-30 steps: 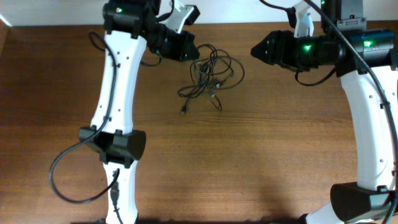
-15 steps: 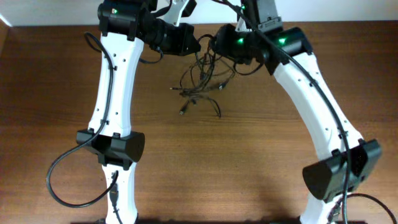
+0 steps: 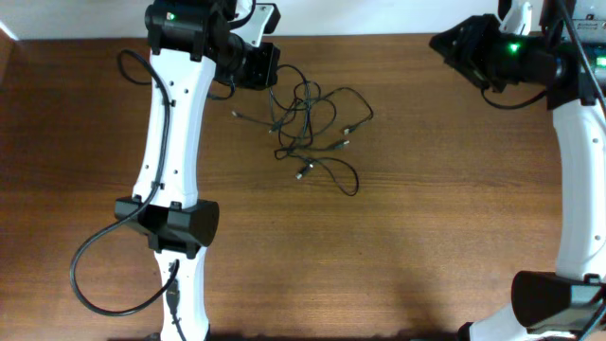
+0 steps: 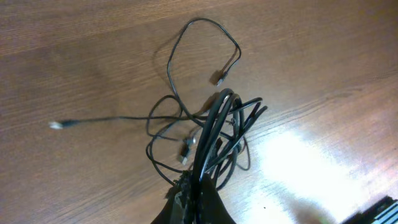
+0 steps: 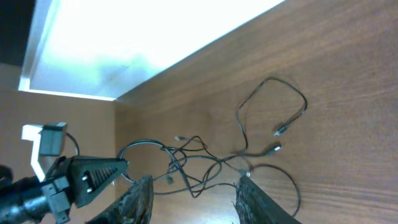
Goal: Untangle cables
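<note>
The cables (image 3: 312, 128) are thin black cords with small plugs, lying in a loose tangle on the wooden table at the back centre. My left gripper (image 3: 269, 68) is shut on a bundle of strands at the tangle's left edge; in the left wrist view the strands (image 4: 214, 134) run out from between the fingers (image 4: 198, 198). My right gripper (image 3: 441, 44) is open and empty, well to the right of the tangle at the back right. In the right wrist view its fingers (image 5: 194, 198) stand wide apart, with the cables (image 5: 211, 165) on the table beyond them.
The wooden table (image 3: 379, 246) spreads out in front of the tangle. A white wall edge (image 5: 124, 37) runs along the table's back. The left arm's thick black cable (image 3: 104, 265) loops at the front left.
The right arm has pulled back from over the tangle to the back right. The tangle has spread out, with loops and plugs now further right and forward. The left gripper shifted slightly left.
</note>
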Tool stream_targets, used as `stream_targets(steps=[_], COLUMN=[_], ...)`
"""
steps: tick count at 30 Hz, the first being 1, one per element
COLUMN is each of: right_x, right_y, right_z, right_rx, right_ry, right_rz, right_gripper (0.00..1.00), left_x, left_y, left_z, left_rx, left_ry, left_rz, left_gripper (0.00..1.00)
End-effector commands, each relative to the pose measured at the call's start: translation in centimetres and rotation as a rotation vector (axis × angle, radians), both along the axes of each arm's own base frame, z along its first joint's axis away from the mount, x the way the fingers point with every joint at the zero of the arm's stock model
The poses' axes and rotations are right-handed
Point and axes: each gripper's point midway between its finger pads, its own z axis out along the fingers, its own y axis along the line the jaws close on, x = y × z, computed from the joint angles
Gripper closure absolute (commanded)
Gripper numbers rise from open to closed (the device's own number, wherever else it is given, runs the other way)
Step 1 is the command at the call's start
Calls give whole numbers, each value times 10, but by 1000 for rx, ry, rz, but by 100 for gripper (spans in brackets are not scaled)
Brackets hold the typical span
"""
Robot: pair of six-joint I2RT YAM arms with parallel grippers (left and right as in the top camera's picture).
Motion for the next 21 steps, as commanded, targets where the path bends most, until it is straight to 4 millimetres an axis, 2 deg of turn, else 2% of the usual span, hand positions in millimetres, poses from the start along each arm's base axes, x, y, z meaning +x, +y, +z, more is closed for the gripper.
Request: stream_targets(steps=[1, 3, 4, 6, 8, 10, 12, 15, 17, 19, 20, 21], right_x=[-2, -4, -7, -7, -7, -14, -7, 2, 16, 38, 44, 45], right_y=[29, 50, 68, 87, 102, 101, 93, 95, 98, 104, 111, 123], right_z=[-9, -18, -33, -61, -92, -117, -150, -184, -198, -191, -184, -176], right_rx=[-30, -57, -82, -125, -255, -354, -434, -417, -379, -298, -228, -160], right_ry=[6, 26, 64, 126, 65, 47, 112, 192, 231, 229, 227, 206], right_rz=[71, 106, 139, 183, 388, 548, 561, 544, 462, 319, 278, 311], right_gripper=[42, 35, 35, 35, 32, 27, 25, 25, 25, 25, 25, 25], left_x=[-13, -17, -19, -19, -22, -24, -28, -31, -33, -36, -37, -36], left_y=[-28, -35, -43, -48, -47, -46, -52, -56, -60, -62, -65, -65], left_z=[16, 21, 26, 31, 30, 29, 33, 37, 42, 50, 66, 78], left_rx=[-153, -199, -249, -285, -276, -267, -308, -340, -377, -446, -548, -619], left_ry=[4, 12, 15, 8, 8, 2, 12, 17, 20, 33, 23, 10], left_rz=[-116, -137, -160, -177, -196, -219, -236, -250, -264, -276, -307, -328], left_gripper=[100, 100, 100, 100, 100, 100, 100, 100, 100, 100, 100, 100])
